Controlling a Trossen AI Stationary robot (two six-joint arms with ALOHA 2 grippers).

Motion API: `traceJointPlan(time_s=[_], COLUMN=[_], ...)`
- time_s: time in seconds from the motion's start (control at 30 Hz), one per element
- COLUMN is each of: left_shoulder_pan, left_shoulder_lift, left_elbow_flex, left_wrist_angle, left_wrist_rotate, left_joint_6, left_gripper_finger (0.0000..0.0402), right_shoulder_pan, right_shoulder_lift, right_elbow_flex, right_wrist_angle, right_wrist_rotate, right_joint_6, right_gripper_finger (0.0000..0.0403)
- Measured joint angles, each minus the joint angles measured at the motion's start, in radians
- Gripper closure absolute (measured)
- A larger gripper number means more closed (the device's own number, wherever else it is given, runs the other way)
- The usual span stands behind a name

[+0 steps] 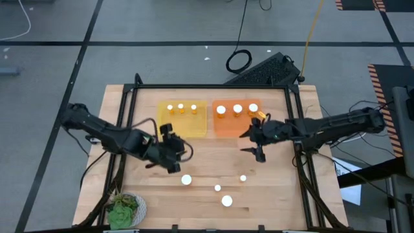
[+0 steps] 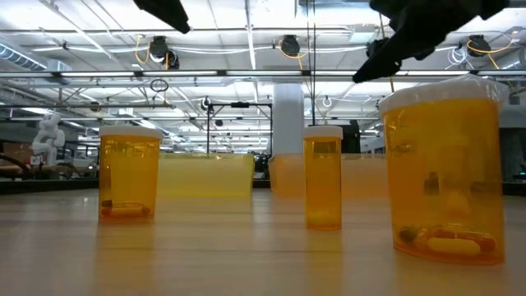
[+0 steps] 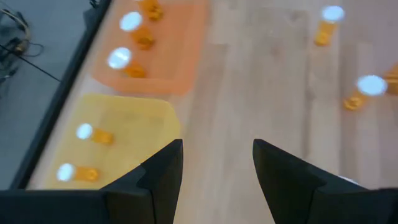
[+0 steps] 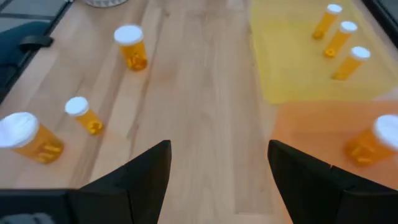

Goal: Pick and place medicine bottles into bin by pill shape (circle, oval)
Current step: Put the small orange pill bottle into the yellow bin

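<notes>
Bottles (image 1: 186, 180) stand loose on the table (image 1: 284, 194), four of them; three sit in my yellow bin (image 1: 183, 120), three in the orange bin (image 1: 234, 120). My left gripper (image 3: 217, 163) and right gripper (image 4: 219, 163) both hang spread apart, holding nothing.

Ahead of the left claw (image 1: 172, 154), whose fingers stand apart, bare desk (image 1: 213, 155) runs unblocked to the yellow bin (image 1: 183, 119), where three bottles line the far wall. The right claw (image 1: 257, 139), also spread, hangs at the orange bin (image 1: 236, 119) with open board beneath it. Four loose medicine bottles (image 1: 186, 180) stand scattered beyond both claws toward the desk's near edge, with gaps between them.
</notes>
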Motion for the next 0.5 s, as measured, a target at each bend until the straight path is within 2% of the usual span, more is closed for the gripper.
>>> traceJointPlan(time_s=[0.13,0.27,0.37,0.5], left_shoulder_pan=[-0.051,-0.082,-0.092,-0.086], left_shoulder_lift=[0.067,0.132,0.182,0.25], left_elbow_flex=[0.001,0.0,0.0,0.001], left_wrist_angle=[0.001,0.049,0.156,0.337], left_wrist_rotate=[0.001,0.003,0.029,0.116], left_joint_6=[-0.037,-0.047,0.003,0.089], left_gripper_finger=[0.0204,0.0203,0.0203,0.0193], right_shoulder_pan=[0.066,0.119,0.149,0.168], right_shoulder_lift=[-0.002,-0.002,-0.002,-0.002], right_elbow_flex=[-0.029,-0.057,-0.07,-0.073], right_wrist_angle=[0.007,0.061,0.108,0.12], right_wrist_rotate=[0.074,0.094,0.096,0.109], right_joint_6=[0.046,0.072,0.075,0.075], right_gripper_finger=[0.014,0.014,0.014,0.014])
